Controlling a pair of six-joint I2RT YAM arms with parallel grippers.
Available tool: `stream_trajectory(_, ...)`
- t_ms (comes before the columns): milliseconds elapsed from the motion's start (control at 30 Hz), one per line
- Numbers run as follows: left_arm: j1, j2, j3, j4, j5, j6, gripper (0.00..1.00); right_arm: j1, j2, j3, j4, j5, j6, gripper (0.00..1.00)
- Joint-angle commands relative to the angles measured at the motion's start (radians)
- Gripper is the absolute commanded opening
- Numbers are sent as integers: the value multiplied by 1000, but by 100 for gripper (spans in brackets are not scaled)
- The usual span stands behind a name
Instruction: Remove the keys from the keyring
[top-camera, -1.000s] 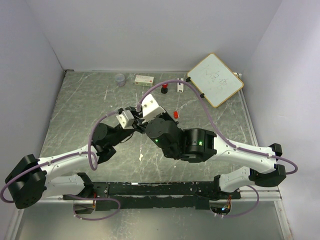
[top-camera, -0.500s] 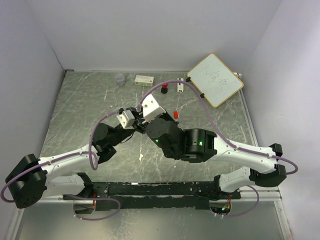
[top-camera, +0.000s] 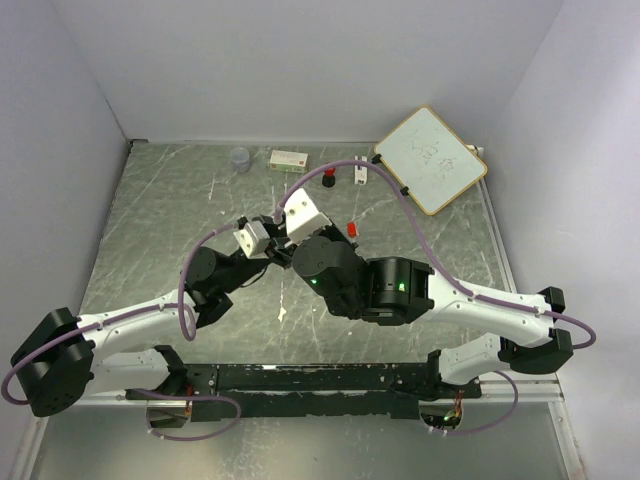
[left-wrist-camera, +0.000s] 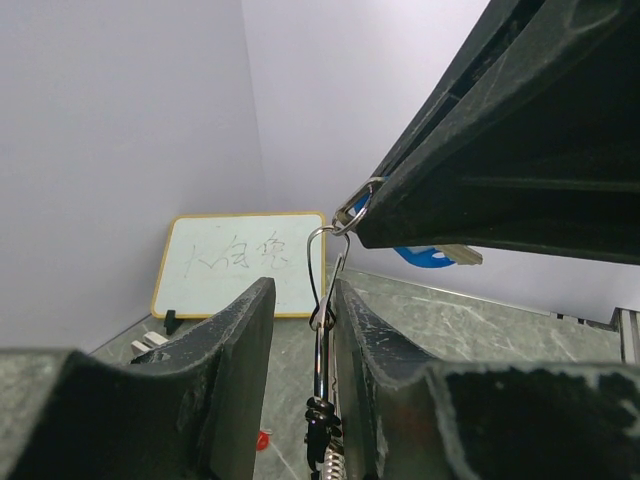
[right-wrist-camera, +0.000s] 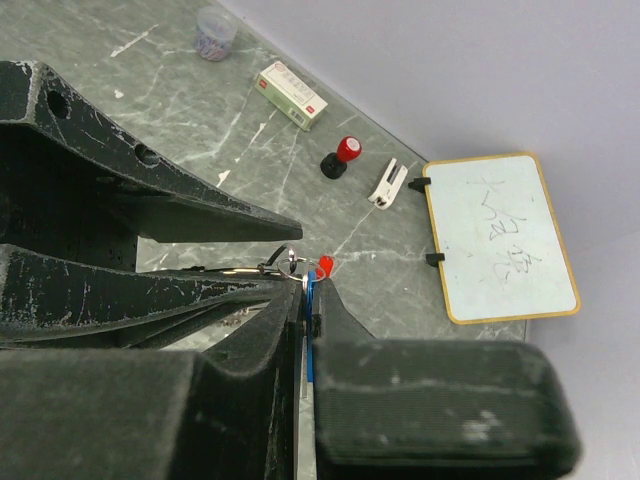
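My two grippers meet above the middle of the table (top-camera: 150, 220). My right gripper (right-wrist-camera: 308, 290) is shut on the blue key (right-wrist-camera: 310, 325), whose head also shows in the left wrist view (left-wrist-camera: 432, 256). The silver keyring (left-wrist-camera: 320, 322) hangs from that key, with its metal pieces running down between the fingers of my left gripper (left-wrist-camera: 305, 300). Those jaws stand a little apart, and the ring lies against the right finger (left-wrist-camera: 365, 340). The ring also shows in the right wrist view (right-wrist-camera: 287, 262). The red key (top-camera: 351, 228) lies loose on the table, off the ring.
A whiteboard (top-camera: 430, 160) leans at the back right. A black stamp with a red top (top-camera: 328, 180), a white clip (top-camera: 361, 175), a small white box (top-camera: 289, 158) and a small cup (top-camera: 240, 158) stand along the back. Walls close in left, back and right.
Both arms stay almost still. The left wrist has stayed in place.
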Motion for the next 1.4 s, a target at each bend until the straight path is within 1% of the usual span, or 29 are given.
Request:
stream_trajectory(0,-7,-11,-10,52,-20,5,41,3,-21,-2,5,19,11,0)
stream_trajectory(233,-7,-9,-16,82,-30,3,44,3,-16,0,4,14,12,0)
stream_trajectory(633,-8,-15,-35,111,-33,-3,43,3,-11,1,5,13,8,0)
stream_trajectory(800,-8,-15,-33,105,-24,0,37,3,-10,3,4,16,10,0)
stream_trajectory(867,-8,-17,-35,106,-24,0,29,4,-12,0,4,18,10,0)
stream_trajectory(933,-8,-18,-37,107,-26,0,27,3,-12,0,4,17,11,0)
stream_trajectory(1067,-8,-17,-34,109,-18,1,32,4,-11,0,3,15,12,0)
stream_trajectory(1233,-9,-16,-38,126,-11,-5,42,3,-7,1,-2,12,13,0)
stream_trajectory(1367,-9,-17,-42,140,-10,-7,43,3,-6,1,1,10,12,0)
